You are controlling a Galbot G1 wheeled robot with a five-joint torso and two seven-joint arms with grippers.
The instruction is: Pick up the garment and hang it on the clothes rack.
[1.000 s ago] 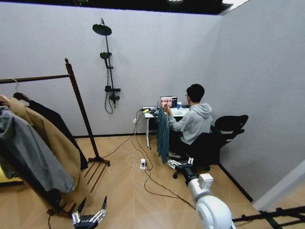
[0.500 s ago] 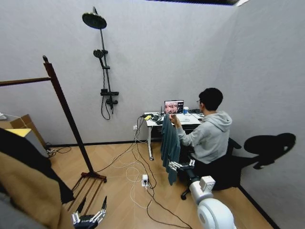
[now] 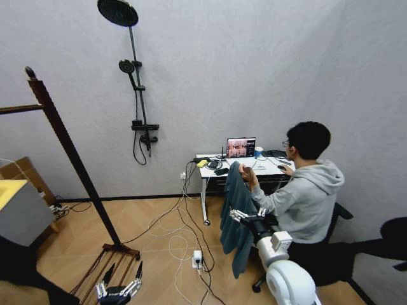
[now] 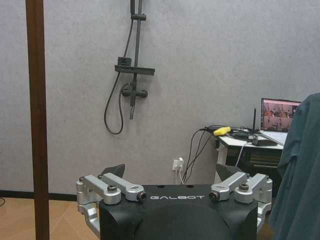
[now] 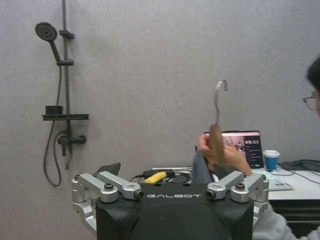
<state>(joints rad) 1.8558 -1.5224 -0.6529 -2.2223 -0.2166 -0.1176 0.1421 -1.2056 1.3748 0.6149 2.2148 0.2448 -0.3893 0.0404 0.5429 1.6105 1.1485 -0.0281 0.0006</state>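
- Teal, soft long-sleeved cloth garment (image 3: 236,219) hangs limp from a wooden hanger (image 5: 216,142) with a metal hook, which a seated person's hand (image 3: 244,175) holds up beside the white desk (image 3: 238,166).
- Judged from its slack drape, it should be light and floppy, apt to slide off if pinched by the cloth alone; the rigid hanger neck under the hook looks the surest place to take hold.
- Right gripper (image 3: 245,215) is stretched toward the garment, still short of it and level with its top, jaws spread and holding nothing.
- Left gripper (image 3: 119,286) is held level, well above the floor, fingers apart and empty.
- Tall dark reddish-brown wooden clothes rack (image 3: 67,152) stands well apart, on the robot's left.
- Right wrist view gives what the head view hides: the hook's open curve and the hand wrapped round the hanger neck.
- Left wrist view shows a rack post (image 4: 37,115) and the garment's edge (image 4: 300,170).
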